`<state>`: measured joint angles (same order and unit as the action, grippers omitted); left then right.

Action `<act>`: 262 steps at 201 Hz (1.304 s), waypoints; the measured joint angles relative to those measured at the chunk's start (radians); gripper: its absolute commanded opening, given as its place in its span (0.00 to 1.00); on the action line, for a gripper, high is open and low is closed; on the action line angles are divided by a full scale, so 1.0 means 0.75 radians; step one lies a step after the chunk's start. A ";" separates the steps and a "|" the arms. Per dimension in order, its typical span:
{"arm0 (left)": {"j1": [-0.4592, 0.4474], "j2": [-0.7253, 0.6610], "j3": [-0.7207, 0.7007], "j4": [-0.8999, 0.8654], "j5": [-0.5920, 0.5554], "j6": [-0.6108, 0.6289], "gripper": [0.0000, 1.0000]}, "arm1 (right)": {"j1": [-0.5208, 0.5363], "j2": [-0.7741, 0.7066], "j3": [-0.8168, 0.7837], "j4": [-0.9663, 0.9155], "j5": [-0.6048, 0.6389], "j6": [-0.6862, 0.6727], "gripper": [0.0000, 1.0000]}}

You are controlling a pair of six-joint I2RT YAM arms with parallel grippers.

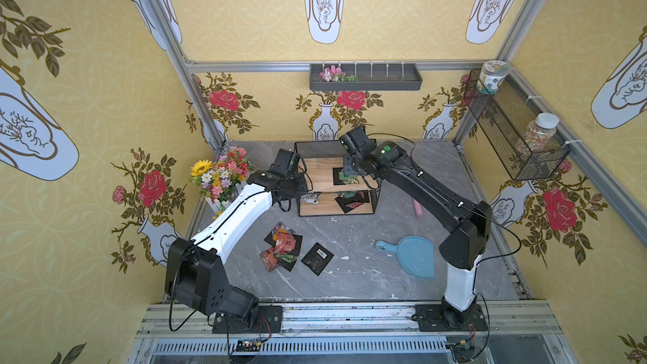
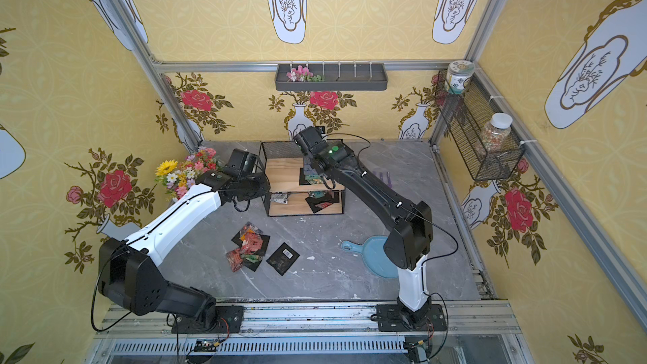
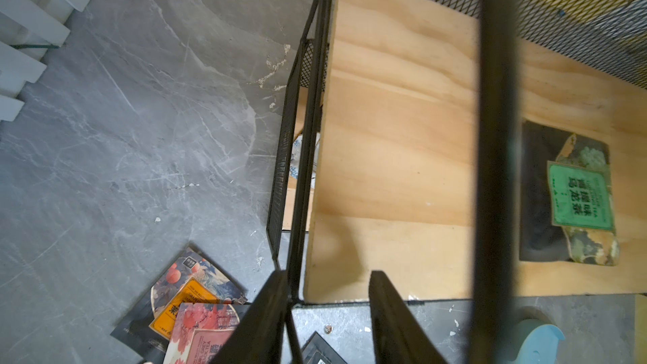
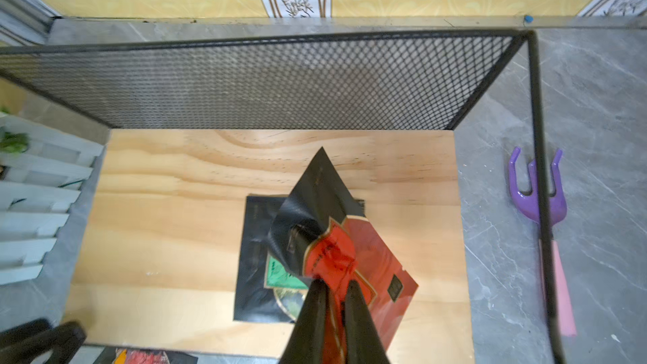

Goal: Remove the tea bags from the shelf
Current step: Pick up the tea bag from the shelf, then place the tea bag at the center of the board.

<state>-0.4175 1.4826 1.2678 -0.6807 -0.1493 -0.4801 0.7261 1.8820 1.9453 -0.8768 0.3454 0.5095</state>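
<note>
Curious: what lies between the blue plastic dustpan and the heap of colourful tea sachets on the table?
One black square sachet with a white barcode label, near the colourful heap, seen in both top views.

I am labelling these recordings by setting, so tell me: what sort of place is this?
Probably a staged robot test booth, not a real home: yellow vase-print wallpaper panels hang in an aluminium frame, and two robot arms are mounted on a metal rail beside a grey marble-look tabletop.
</note>
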 measured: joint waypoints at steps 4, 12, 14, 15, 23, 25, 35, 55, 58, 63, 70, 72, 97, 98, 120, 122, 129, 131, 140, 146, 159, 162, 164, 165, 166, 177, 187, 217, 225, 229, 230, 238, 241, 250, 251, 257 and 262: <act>0.000 0.000 0.000 0.000 0.000 0.000 0.44 | 0.015 -0.020 -0.023 0.021 -0.001 -0.015 0.02; 0.000 0.001 0.002 -0.001 0.000 0.000 0.44 | 0.051 -0.069 -0.082 0.074 -0.009 -0.053 0.02; 0.000 0.001 0.003 -0.001 -0.001 0.000 0.44 | 0.060 -0.079 -0.094 0.084 -0.013 -0.061 0.02; 0.000 0.001 0.003 -0.001 0.000 0.000 0.44 | 0.063 -0.083 -0.100 0.089 -0.015 -0.064 0.02; 0.000 0.001 0.006 -0.001 0.001 -0.001 0.44 | 0.108 -0.129 -0.163 0.141 -0.026 -0.100 0.02; 0.000 0.002 0.007 -0.001 0.001 -0.001 0.44 | 0.119 -0.140 -0.177 0.154 -0.028 -0.108 0.02; -0.002 0.002 0.009 0.000 0.003 -0.001 0.44 | 0.173 -0.191 -0.260 0.217 -0.056 -0.149 0.02; -0.002 0.003 0.009 0.000 0.010 -0.001 0.43 | 0.272 -0.272 -0.432 0.318 -0.122 -0.202 0.05; -0.002 0.003 0.009 -0.001 0.010 -0.001 0.44 | 0.283 -0.279 -0.456 0.332 -0.129 -0.202 0.05; -0.002 0.003 0.009 0.000 0.010 0.000 0.43 | 0.298 -0.291 -0.495 0.348 -0.144 -0.206 0.06; -0.002 0.003 0.009 -0.001 0.010 -0.001 0.43 | 0.323 -0.302 -0.551 0.375 -0.164 -0.214 0.07; -0.002 0.003 0.009 0.000 0.011 -0.001 0.44 | 0.331 -0.303 -0.564 0.381 -0.168 -0.215 0.07; -0.002 0.002 0.009 0.000 0.010 -0.001 0.44 | 0.426 -0.286 -0.714 0.459 -0.253 -0.221 0.06; -0.002 0.002 0.009 0.000 0.011 -0.001 0.44 | 0.429 -0.283 -0.718 0.462 -0.256 -0.221 0.06; -0.002 0.002 0.009 0.000 0.011 -0.001 0.43 | 0.492 -0.193 -0.774 0.545 -0.335 -0.203 0.04; -0.002 0.002 0.009 0.000 0.011 -0.001 0.44 | 0.494 -0.185 -0.775 0.549 -0.339 -0.199 0.04; -0.002 0.002 0.009 0.000 0.011 -0.001 0.44 | 0.504 -0.149 -0.775 0.563 -0.358 -0.196 0.04; -0.002 0.002 0.009 0.000 0.011 -0.001 0.44 | 0.509 -0.138 -0.774 0.569 -0.360 -0.196 0.04; -0.003 0.002 0.009 0.000 0.011 -0.001 0.44 | 0.525 -0.084 -0.759 0.586 -0.367 -0.192 0.04; -0.003 0.002 0.009 0.000 0.011 -0.001 0.44 | 0.534 -0.051 -0.747 0.599 -0.382 -0.190 0.04; -0.003 0.002 0.009 0.000 0.011 -0.001 0.44 | 0.552 0.024 -0.713 0.635 -0.423 -0.190 0.07; -0.003 0.002 0.009 0.000 0.011 -0.001 0.43 | 0.555 0.038 -0.706 0.642 -0.427 -0.190 0.07; -0.003 0.002 0.009 0.000 0.012 -0.001 0.44 | 0.556 0.046 -0.701 0.646 -0.429 -0.189 0.07; -0.003 0.002 0.009 0.000 0.012 -0.001 0.43 | 0.557 0.051 -0.699 0.649 -0.430 -0.188 0.08; -0.003 0.002 0.009 0.000 0.012 -0.001 0.43 | 0.558 0.056 -0.696 0.651 -0.432 -0.187 0.08; -0.003 0.002 0.009 0.000 0.012 -0.001 0.44 | 0.558 0.104 -0.667 0.677 -0.456 -0.186 0.09; -0.003 0.002 0.009 -0.001 0.013 -0.001 0.44 | 0.556 0.145 -0.640 0.697 -0.456 -0.186 0.10; -0.002 0.002 0.009 -0.001 0.013 -0.001 0.44 | 0.550 0.245 -0.575 0.761 -0.457 -0.184 0.14; -0.002 0.002 0.009 -0.001 0.013 -0.001 0.44 | 0.550 0.267 -0.564 0.772 -0.456 -0.184 0.16; -0.002 0.002 0.009 -0.001 0.013 -0.002 0.43 | 0.550 0.277 -0.558 0.776 -0.456 -0.183 0.17; -0.002 0.002 0.009 -0.001 0.013 -0.002 0.43 | 0.550 0.279 -0.557 0.777 -0.456 -0.183 0.17; -0.002 0.002 0.009 -0.001 0.013 -0.003 0.43 | 0.549 0.301 -0.544 0.780 -0.455 -0.184 0.19; -0.002 0.002 0.009 -0.001 0.013 -0.003 0.43 | 0.549 0.308 -0.539 0.780 -0.456 -0.184 0.19; -0.002 0.002 0.009 -0.001 0.013 -0.003 0.43 | 0.549 0.327 -0.526 0.783 -0.455 -0.187 0.23; -0.002 0.002 0.009 -0.001 0.013 -0.003 0.43 | 0.549 0.329 -0.524 0.783 -0.455 -0.187 0.23; -0.002 0.002 0.009 -0.001 0.013 -0.003 0.43 | 0.549 0.342 -0.513 0.784 -0.452 -0.187 0.26; -0.002 0.002 0.009 -0.001 0.013 -0.003 0.43 | 0.549 0.350 -0.508 0.786 -0.452 -0.187 0.29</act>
<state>-0.4191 1.4841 1.2743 -0.6811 -0.1394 -0.4824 1.1378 2.1448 1.5646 -0.2874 0.0067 0.3691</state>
